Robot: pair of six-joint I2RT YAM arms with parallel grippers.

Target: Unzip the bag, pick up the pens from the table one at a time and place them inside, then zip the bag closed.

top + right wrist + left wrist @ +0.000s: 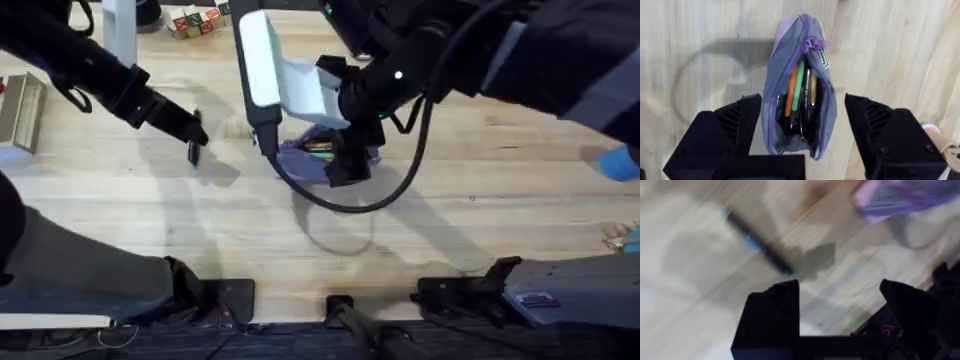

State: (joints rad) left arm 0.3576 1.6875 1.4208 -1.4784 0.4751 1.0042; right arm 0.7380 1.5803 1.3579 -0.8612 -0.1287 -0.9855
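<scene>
The lilac bag lies unzipped on the table, its zipper pull at the left end. Inside it are a light green pen, an orange one, a yellowish one and dark ones. My right gripper is open and above the bag. From overhead, the right gripper hangs over the bag. A black pen with a blue band lies on the wood just beyond my open left gripper. From overhead, the left gripper is left of the bag, right by the pen.
Coloured blocks sit at the far edge. A beige box stands at the far left. A white part of my right arm hangs above the bag. A blue object shows at the right edge. A black cable loops in front of the bag.
</scene>
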